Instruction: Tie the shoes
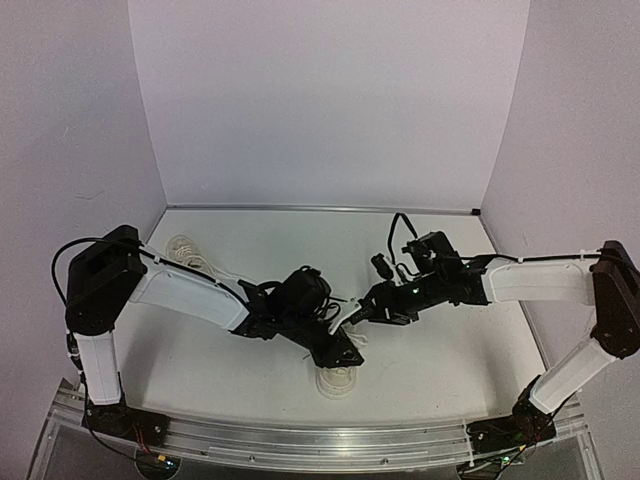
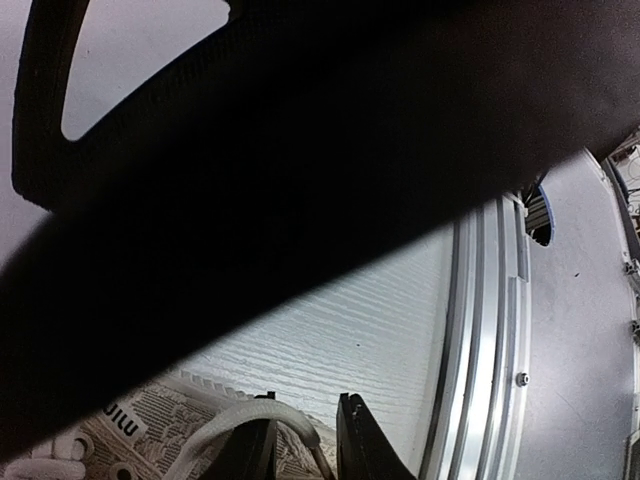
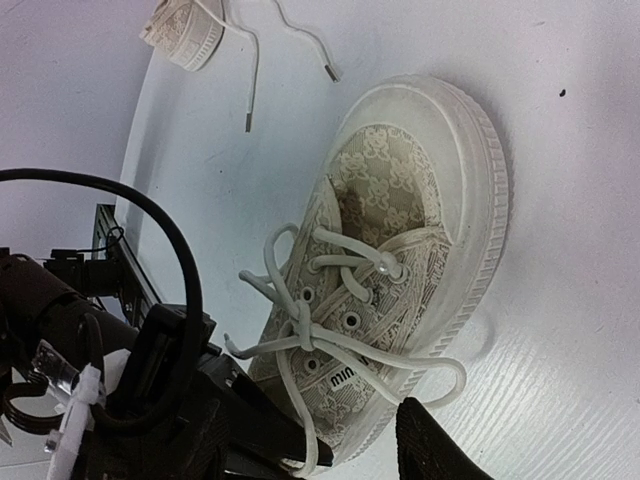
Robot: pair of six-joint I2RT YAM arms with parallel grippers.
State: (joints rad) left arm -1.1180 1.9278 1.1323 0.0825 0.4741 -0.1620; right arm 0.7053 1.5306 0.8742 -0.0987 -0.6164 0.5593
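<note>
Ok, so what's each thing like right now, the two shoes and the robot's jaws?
near shoe: upright, laces crossed in a loose knot, no bow.
far shoe: untied, laces trailing loose.
left jaws: slightly apart, next to a lace loop.
right jaws: can't tell, mostly out of the picture.

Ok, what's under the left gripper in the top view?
The near shoe: only its heel shows past the left gripper; the rest is covered there. The right wrist view shows its laces crossed.
</note>
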